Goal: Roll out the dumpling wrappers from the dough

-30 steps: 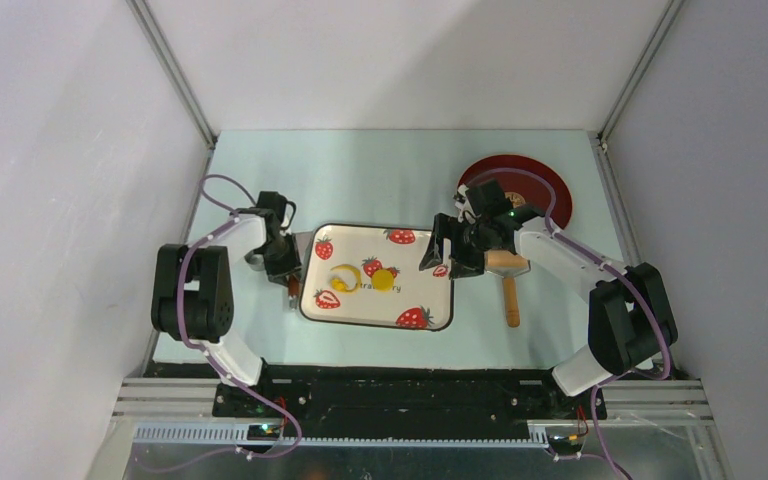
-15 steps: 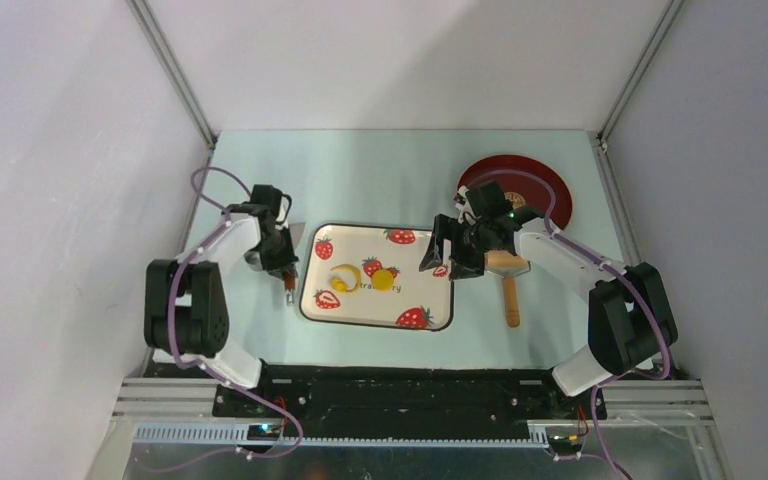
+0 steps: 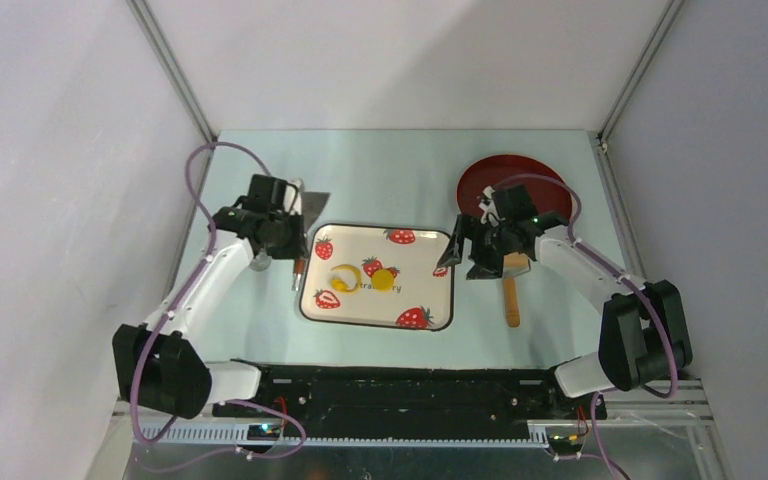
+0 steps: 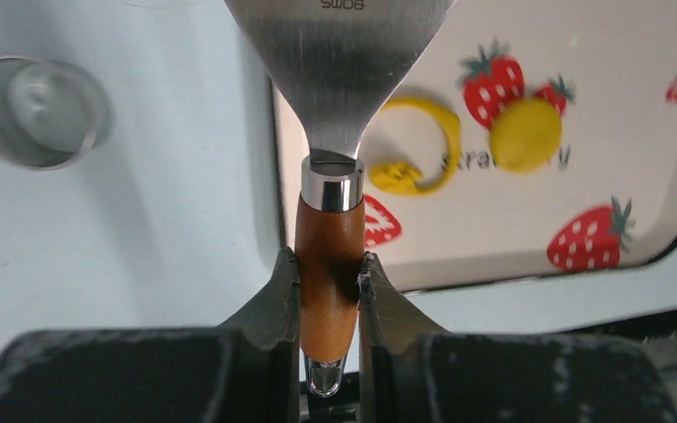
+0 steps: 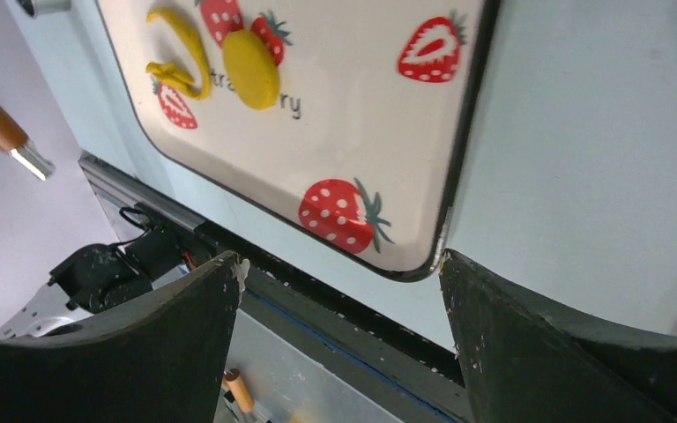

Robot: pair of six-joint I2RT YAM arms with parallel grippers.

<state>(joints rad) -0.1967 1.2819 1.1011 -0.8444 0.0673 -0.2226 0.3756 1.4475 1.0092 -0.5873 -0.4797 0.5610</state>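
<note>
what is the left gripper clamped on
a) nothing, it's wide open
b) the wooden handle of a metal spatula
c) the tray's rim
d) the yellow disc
B: the left wrist view shows the left gripper shut on the brown wooden handle of the spatula, with the metal blade pointing out over the tray.

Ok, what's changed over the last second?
The left claw shut on the spatula by its wooden handle and carried it toward the far side. The right claw, open, drifted slightly right. Dough ring, yellow disc, tray and rolling pin stayed put.
</note>
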